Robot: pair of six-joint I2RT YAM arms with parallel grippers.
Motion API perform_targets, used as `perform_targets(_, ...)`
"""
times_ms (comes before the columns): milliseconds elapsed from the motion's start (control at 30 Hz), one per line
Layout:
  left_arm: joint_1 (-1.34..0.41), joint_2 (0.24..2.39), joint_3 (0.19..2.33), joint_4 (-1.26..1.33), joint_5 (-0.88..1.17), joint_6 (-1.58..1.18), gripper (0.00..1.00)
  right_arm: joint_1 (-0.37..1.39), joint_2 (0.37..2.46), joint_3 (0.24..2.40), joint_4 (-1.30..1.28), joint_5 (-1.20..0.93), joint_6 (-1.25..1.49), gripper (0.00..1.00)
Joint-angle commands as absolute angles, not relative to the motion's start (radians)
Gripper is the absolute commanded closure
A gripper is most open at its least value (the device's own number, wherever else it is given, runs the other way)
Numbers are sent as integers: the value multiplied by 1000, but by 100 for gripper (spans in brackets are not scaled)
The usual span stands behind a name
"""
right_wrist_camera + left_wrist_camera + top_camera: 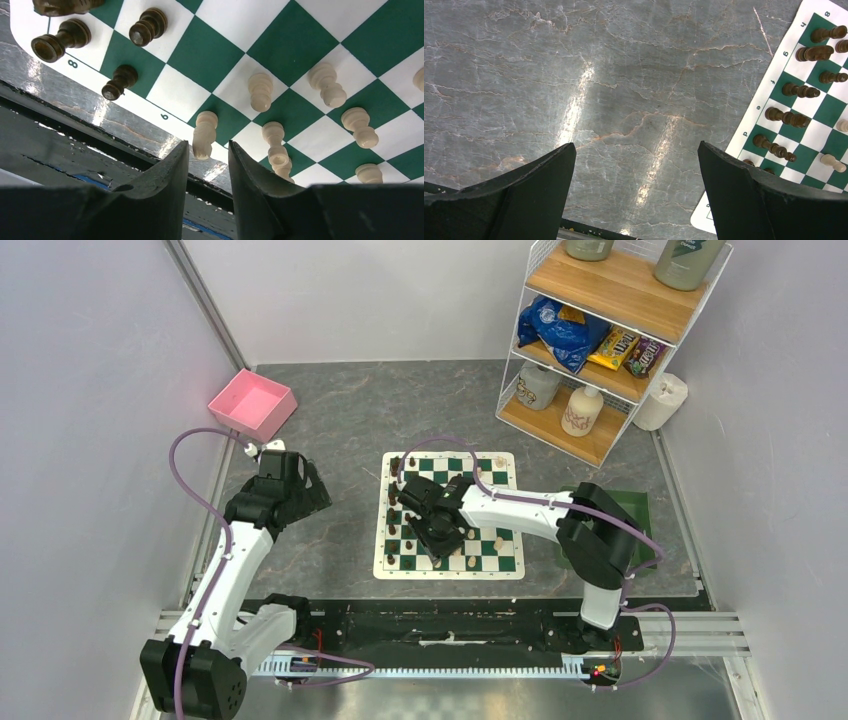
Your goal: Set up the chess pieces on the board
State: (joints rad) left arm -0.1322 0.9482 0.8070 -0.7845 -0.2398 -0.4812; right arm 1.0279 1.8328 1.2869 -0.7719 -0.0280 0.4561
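Note:
The green-and-white board (381, 562) lies mid-table. Dark pieces (393, 495) stand along its left side and cream pieces (499, 541) near its front edge. My right gripper (437, 540) hovers over the board's front-left part. In the right wrist view its jaws (208, 147) are narrowly open around the top of a standing cream piece (205, 131), with a gap on the right side. Other cream pieces (261, 91) and dark pieces (120, 81) stand on the board (295, 45). My left gripper (315, 490) (636, 150) is wide open and empty over bare table, left of the board (774, 75) and its dark pieces (800, 90).
A pink bin (252, 403) sits at the back left. A wire shelf (600, 340) with snacks and bottles stands at the back right, a paper roll (662, 400) beside it. A plain green tray (635, 510) lies right of the board, under the right arm.

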Motion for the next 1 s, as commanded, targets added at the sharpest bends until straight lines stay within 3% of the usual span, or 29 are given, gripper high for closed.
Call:
perform_targets(0, -132, 939, 845, -783, -262, -456, 0, 1033, 1851, 1336, -767, -52, 436, 60)
perform_targets(133, -132, 941, 845, -783, -258, -456, 0, 1032, 1858, 1340, -767, -61, 434, 63)
perform_targets(433, -132, 953, 845, -784, -250, -456, 0, 1033, 1828, 1353, -773, -80, 435, 87)
perform_targets(700, -131, 963, 845, -784, -244, -453, 0, 963, 1670, 1461, -887, 40, 373, 88)
perform_targets(967, -131, 963, 845, -783, -242, -451, 0, 644, 1683, 1538, -986, 111, 256, 88)
